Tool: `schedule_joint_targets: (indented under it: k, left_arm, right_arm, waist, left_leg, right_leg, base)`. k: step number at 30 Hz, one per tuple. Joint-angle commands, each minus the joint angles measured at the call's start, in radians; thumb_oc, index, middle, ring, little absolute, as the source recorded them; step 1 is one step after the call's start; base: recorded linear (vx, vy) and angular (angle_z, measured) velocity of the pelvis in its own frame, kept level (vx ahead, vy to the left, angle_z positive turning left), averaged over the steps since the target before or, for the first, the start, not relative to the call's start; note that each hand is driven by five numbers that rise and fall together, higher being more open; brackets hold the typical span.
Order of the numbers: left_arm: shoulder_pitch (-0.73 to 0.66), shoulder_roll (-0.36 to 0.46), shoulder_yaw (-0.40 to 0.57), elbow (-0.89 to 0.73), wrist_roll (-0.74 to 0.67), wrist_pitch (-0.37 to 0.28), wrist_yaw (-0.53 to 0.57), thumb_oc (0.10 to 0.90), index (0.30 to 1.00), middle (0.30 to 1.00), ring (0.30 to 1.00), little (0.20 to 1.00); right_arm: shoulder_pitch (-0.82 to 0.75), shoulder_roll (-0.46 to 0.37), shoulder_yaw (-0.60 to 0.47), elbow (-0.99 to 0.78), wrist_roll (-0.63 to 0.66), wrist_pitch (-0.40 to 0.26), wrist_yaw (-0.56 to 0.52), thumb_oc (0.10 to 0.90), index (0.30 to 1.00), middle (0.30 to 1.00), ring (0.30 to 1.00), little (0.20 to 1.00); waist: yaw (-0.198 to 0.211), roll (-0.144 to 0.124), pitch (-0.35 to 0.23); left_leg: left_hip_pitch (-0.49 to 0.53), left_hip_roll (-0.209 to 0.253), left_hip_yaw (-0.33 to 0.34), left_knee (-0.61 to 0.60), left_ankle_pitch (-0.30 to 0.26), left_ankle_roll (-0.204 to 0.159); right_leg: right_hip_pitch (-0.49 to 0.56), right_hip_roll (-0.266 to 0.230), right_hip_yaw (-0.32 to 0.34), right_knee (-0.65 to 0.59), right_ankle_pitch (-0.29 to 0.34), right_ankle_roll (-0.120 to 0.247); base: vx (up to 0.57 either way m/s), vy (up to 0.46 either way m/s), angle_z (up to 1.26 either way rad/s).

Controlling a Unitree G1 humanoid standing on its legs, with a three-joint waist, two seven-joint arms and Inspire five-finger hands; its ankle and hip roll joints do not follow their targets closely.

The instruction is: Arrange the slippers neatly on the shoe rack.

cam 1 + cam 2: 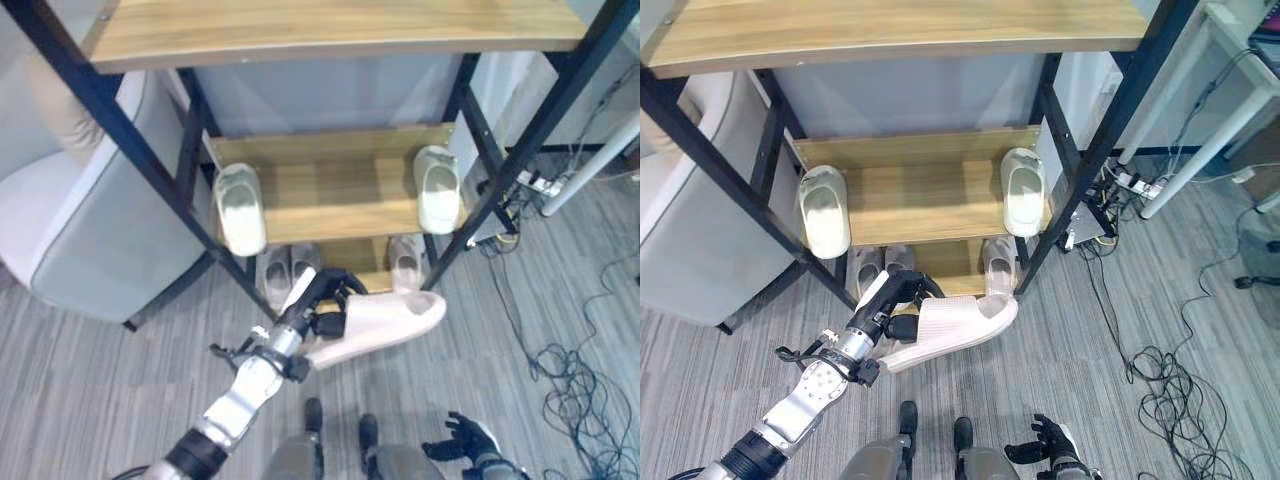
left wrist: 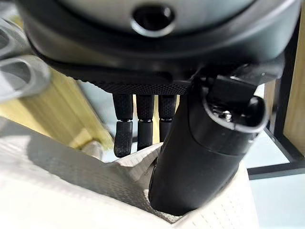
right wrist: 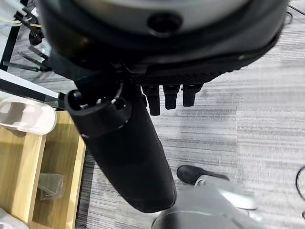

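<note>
Held slipper [image 1: 385, 318] clamped in left robot hand [image 1: 318, 300] at its heel end: fingers [image 2: 138, 129] curled over the edge, thumb pressed on the white ribbed upper in left wrist view. Carried off the floor, just in front of the rack [image 1: 330, 35], about level with the middle shelf. Long axis running roughly crosswise to the rack front, toe pointing to the robot's right and slightly toward the rack, toe tip close to the right front post [image 1: 500, 190]. Heel on the hand side, so slipper lies right of the hand. Judgement: needs a turn of near a quarter so the toe faces into the rack, then a move onto the middle shelf [image 1: 330, 185], where the gap sits. Middle shelf carrying two white slippers, one at left edge [image 1: 240, 208], one at right edge [image 1: 437, 188], both toe-in, well apart, bare wood between. Bottom shelf holding a grey pair [image 1: 285, 268] left and another [image 1: 405, 262] right. Risk: toe catching the post or shelf lip during the swing. Right robot hand [image 1: 1045, 440] well above the floor, well apart from the rack, fingers loose and spread, holding nothing; left plainly the nearer arm. Grey chair [image 1: 90, 210] beside the rack on the left, cables [image 1: 580, 380] on the floor at right.
</note>
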Motion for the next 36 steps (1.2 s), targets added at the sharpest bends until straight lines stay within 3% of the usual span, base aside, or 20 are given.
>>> schedule_joint_targets:
  k: [1,5,7,10,13,15,22,24,26,29,32,36]
  left_arm:
    - [-0.099,-0.001,0.042,-0.157,-0.032,-0.105,0.015,0.4,0.3,0.3,0.3,0.3]
    - [-0.109,-0.003,0.043,-0.151,-0.024,-0.101,0.017,0.4,0.3,0.3,0.3,0.3]
    - [-0.106,-0.005,0.046,-0.151,-0.032,-0.102,0.012,0.4,0.3,0.3,0.3,0.3]
    - [-0.104,-0.016,0.05,-0.146,-0.035,-0.103,0.012,0.4,0.3,0.3,0.3,0.3]
    - [-0.103,-0.023,0.049,-0.147,-0.033,-0.108,0.009,0.4,0.3,0.3,0.3,0.3]
    - [-0.095,-0.031,0.049,-0.15,-0.03,-0.105,0.004,0.4,0.3,0.3,0.3,0.3]
    - [-0.075,-0.044,0.044,-0.122,-0.04,-0.096,0.004,0.4,0.3,0.3,0.3,0.3]
    - [-0.104,-0.054,0.014,-0.087,-0.032,-0.088,0.003,0.4,0.3,0.3,0.3,0.3]
    - [-0.105,-0.055,0.013,-0.087,-0.032,-0.088,0.004,0.4,0.3,0.3,0.3,0.3]
    - [-0.124,-0.062,-0.002,-0.077,-0.034,-0.084,0.003,0.4,0.3,0.3,0.3,0.3]
    - [-0.144,-0.073,-0.014,-0.066,-0.03,-0.081,0.014,0.4,0.3,0.3,0.3,0.3]
    - [-0.135,-0.073,-0.014,-0.063,-0.03,-0.082,0.015,0.4,0.3,0.3,0.3,0.3]
  right_arm:
    - [-0.013,-0.016,0.028,-0.041,-0.023,-0.019,0.009,0.8,0.9,0.9,0.9,0.9]
    - [-0.014,-0.013,0.028,-0.058,-0.023,-0.02,0.007,0.8,0.9,0.9,0.9,0.9]
    - [-0.015,-0.017,0.026,-0.063,-0.024,-0.018,0.007,0.8,0.9,0.9,0.9,0.9]
    - [-0.013,-0.025,0.022,-0.066,-0.022,-0.014,0.006,0.8,0.9,0.9,0.9,0.9]
    - [0.0,-0.031,0.024,-0.072,-0.025,-0.017,0.009,0.8,0.9,0.9,0.9,0.9]
    - [0.001,-0.039,0.028,-0.072,-0.027,-0.016,0.012,0.8,0.9,0.9,0.9,0.9]
    - [-0.002,-0.051,0.036,-0.096,-0.005,-0.035,0.004,0.8,0.9,0.9,0.9,0.9]
    - [0.011,-0.057,0.026,-0.103,0.017,-0.04,-0.003,0.8,0.9,0.9,0.9,0.9]
    - [0.011,-0.058,0.026,-0.104,0.017,-0.04,-0.003,0.8,0.9,0.9,0.9,0.9]
    - [0.023,-0.062,0.02,-0.104,0.031,-0.045,-0.012,0.8,0.9,0.9,0.9,0.9]
    - [0.01,-0.065,0.02,-0.093,0.037,-0.047,-0.024,0.8,0.9,0.9,0.9,0.9]
    - [0.003,-0.06,0.022,-0.087,0.032,-0.044,-0.024,0.8,0.9,0.9,0.9,0.9]
  waist:
    - [-0.01,-0.023,-0.035]
    - [-0.028,-0.007,-0.027]
    - [-0.041,-0.002,-0.028]
    - [-0.063,-0.002,-0.021]
    - [-0.07,-0.01,-0.022]
    - [-0.064,-0.016,-0.03]
    - [-0.049,-0.023,-0.026]
    - [-0.058,-0.028,-0.016]
    - [-0.06,-0.027,-0.018]
    - [-0.074,-0.025,-0.001]
    - [-0.067,-0.018,0.024]
    - [-0.06,-0.01,0.021]
  left_leg:
    - [-0.008,-0.02,0.028,0.084,-0.112,-0.008]
    - [0.04,-0.021,0.013,0.066,-0.131,-0.006]
    - [0.078,-0.029,-0.005,0.046,-0.141,-0.01]
    - [0.119,-0.043,-0.028,0.043,-0.167,-0.019]
    - [0.124,-0.055,-0.037,0.064,-0.189,-0.023]
    - [0.117,-0.061,-0.04,0.104,-0.202,-0.041]
    - [0.062,-0.019,-0.072,0.132,-0.182,-0.08]
    - [0.006,0.005,-0.073,0.155,-0.157,-0.099]
    - [0.001,0.005,-0.076,0.159,-0.158,-0.099]
    - [-0.042,0.045,-0.053,0.238,-0.147,-0.107]
    - [-0.109,0.06,-0.054,0.21,-0.109,-0.108]
    - [-0.095,0.047,-0.069,0.154,-0.105,-0.106]
  right_leg:
    - [0.015,-0.078,-0.096,0.188,0.012,0.211]
    - [-0.053,-0.111,-0.146,0.223,0.02,0.192]
    - [-0.073,-0.122,-0.178,0.152,0.022,0.169]
    - [-0.115,-0.137,-0.173,0.063,0.059,0.168]
    - [-0.081,-0.149,-0.166,0.01,0.078,0.17]
    - [-0.051,-0.148,-0.166,-0.021,0.09,0.149]
    - [0.002,-0.095,-0.197,-0.093,0.068,0.108]
    - [-0.015,-0.089,-0.213,-0.087,0.05,0.088]
    - [-0.017,-0.089,-0.216,-0.087,0.049,0.087]
    - [-0.007,-0.078,-0.234,-0.083,0.028,0.065]
    - [-0.001,-0.081,-0.241,-0.076,0.019,0.072]
    - [-0.012,-0.082,-0.221,-0.046,0.006,0.086]
  base:
    - [0.07,0.154,-0.52]
    - [0.1,0.038,-0.05]
    - [0.21,-0.019,0.05]
    - [0.2,-0.082,0.19]
    - [0.12,-0.093,0.58]
    - [0.08,-0.133,0.48]
    - [-0.01,-0.153,0.16]
    - [-0.1,-0.169,0.23]
    - [-0.03,-0.084,0.59]
    - [-0.04,-0.083,0.4]
    - [-0.02,0.042,0.26]
    - [0.06,0.106,0.01]
